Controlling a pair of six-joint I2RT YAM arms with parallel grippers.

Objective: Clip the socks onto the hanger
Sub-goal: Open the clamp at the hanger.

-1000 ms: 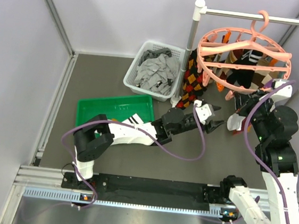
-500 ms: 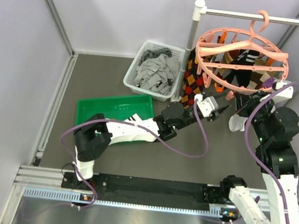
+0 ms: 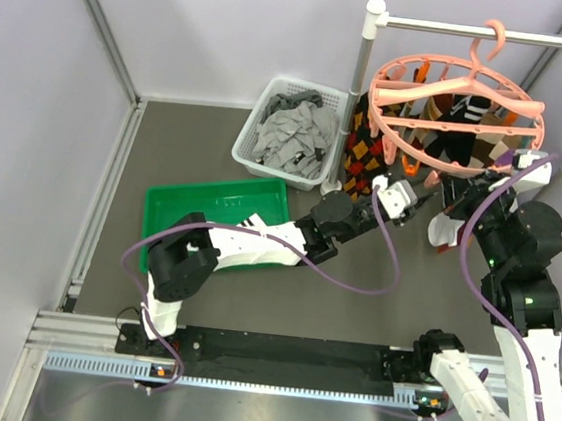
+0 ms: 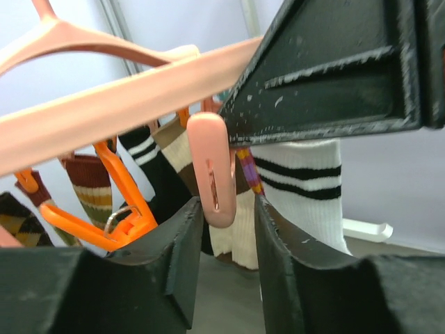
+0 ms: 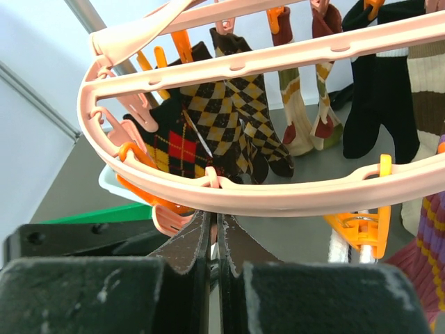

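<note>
Left tool (image 4: 226, 209) risen, hanger (image 4: 125, 104) seemingly near-level

A lab test cell: bare pale panel walls (image 3: 230, 24), aluminium corner posts (image 3: 102, 23), metal mounting rail (image 3: 273, 383).

Salmon ring hanger (image 5: 278, 197) suspended; white black-striped sock (image 4: 306, 209) dangling behind rim clip (image 4: 212, 174).

Left claw (image 4: 227, 209) ajar, right claw (image 5: 214, 221) closed
</note>
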